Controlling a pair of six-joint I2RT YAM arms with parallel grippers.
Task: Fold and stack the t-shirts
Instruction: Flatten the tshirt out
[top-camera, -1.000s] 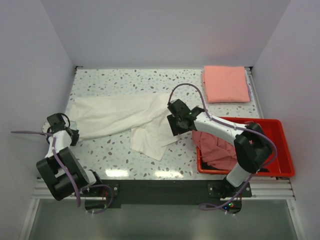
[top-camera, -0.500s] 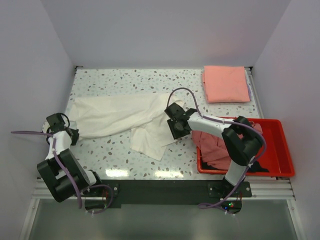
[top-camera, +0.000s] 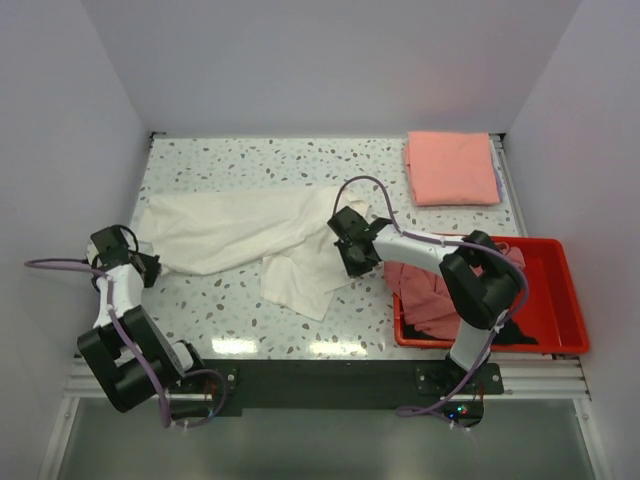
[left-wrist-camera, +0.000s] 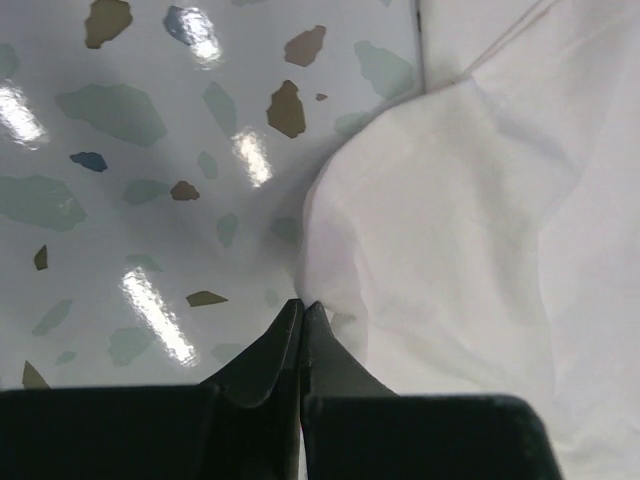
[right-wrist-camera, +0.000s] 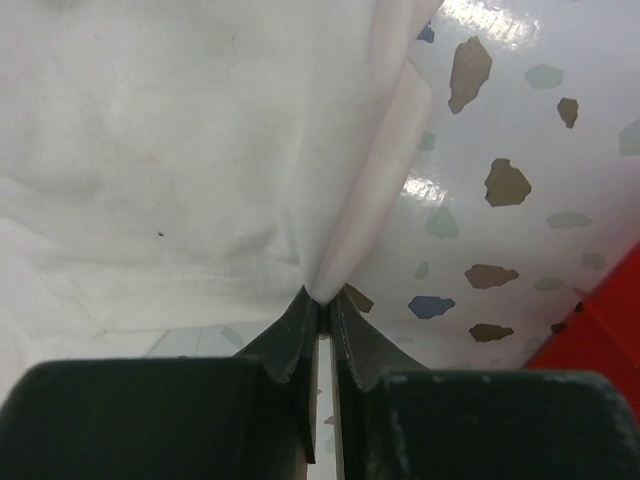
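Closed down from half-open a second ago to a tight pinch at the right gripper (top-camera: 350, 245), and lowered toward the tabletop, with the elbow drawn in over the rectangular red plastic bin (top-camera: 562, 300). Clamped now on a raised fold at the right edge of the crumpled white cloth t-shirt (top-camera: 235, 232), fold standing up between the two dark fingertips in the right wrist view.

Spread loosely across the speckled terrazzo-pattern tabletop (top-camera: 230, 165) from the left edge to the centre, one flap trailing toward the near side.

Pressed fully together at the left gripper (top-camera: 143, 263) as well, no visible shift there; tips nipping the shirt's left hem low over the tabletop.

Folded square and lying flat at the far right corner: salmon-pink cloth t-shirt (top-camera: 452, 167), well apart from both grippers.

Heaped inside the bin: dusty-pink cloth t-shirt (top-camera: 430, 297), with a black cloth t-shirt (top-camera: 518, 331) showing at the near side, partly hidden behind the right arm.
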